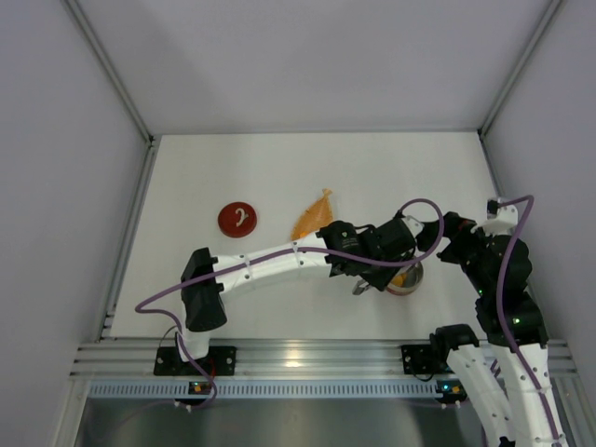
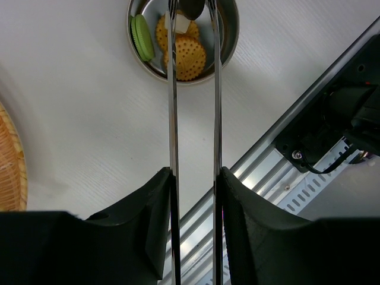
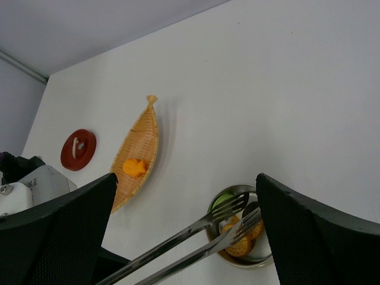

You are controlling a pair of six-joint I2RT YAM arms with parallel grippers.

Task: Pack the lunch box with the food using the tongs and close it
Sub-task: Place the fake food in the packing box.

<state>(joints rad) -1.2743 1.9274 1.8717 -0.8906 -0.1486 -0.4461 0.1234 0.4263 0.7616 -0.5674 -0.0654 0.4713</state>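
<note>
The steel lunch box [image 2: 231, 37] stands on the white table, holding yellow round food [image 2: 189, 56] and a green piece [image 2: 141, 37]. My left gripper [image 2: 195, 175] is partly open on the silver tongs [image 2: 172, 119], one finger against each arm. The tong tips sit slightly apart over the box, with a brown-and-white piece [image 2: 187, 12] between them. In the right wrist view the tongs [image 3: 196, 231] reach over the lunch box [image 3: 249, 263]. My right gripper [image 3: 185, 178] hovers open above it, holding nothing. One orange piece [image 3: 134, 167] lies in the tray. The red lid [image 1: 238, 220] rests far left.
The orange leaf-shaped tray [image 1: 312, 216] lies between the lid and the lunch box [image 1: 407, 276]. The metal rail [image 2: 279, 172] of the table's near edge runs close to the box. Both arms crowd the right half of the table.
</note>
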